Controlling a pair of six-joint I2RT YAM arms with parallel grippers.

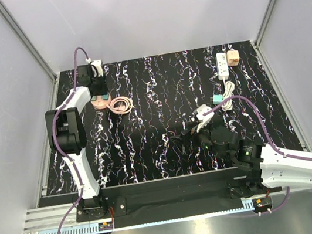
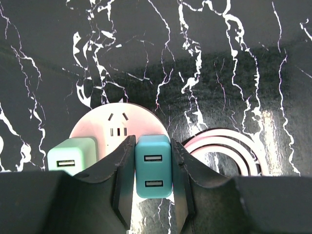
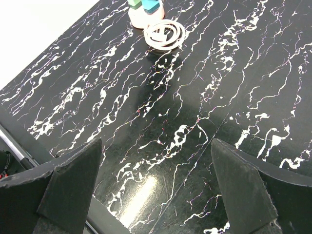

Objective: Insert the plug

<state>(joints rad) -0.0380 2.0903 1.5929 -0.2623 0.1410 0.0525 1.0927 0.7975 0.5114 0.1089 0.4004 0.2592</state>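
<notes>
The peach-tan blocky plug (image 1: 233, 58) sits at the back right, beside the far end of the white power strip (image 1: 222, 66); neither gripper is near it. My left gripper (image 1: 100, 91) is at the far left over a round pink socket disc (image 2: 105, 122). Its jaws are closed on the sides of a teal USB charger (image 2: 153, 165) standing on that disc. My right gripper (image 1: 196, 124) is open and empty above the bare table, in front of the strip. In the right wrist view its fingers (image 3: 68, 180) are spread wide.
A mint-green charger (image 2: 73, 156) stands on the disc left of the teal one. A coiled pinkish cable (image 1: 121, 104) lies right of the disc. The strip's white cord (image 1: 229, 90) ends at a small teal plug (image 1: 217, 99). Grey walls enclose the black marbled table (image 1: 166, 145).
</notes>
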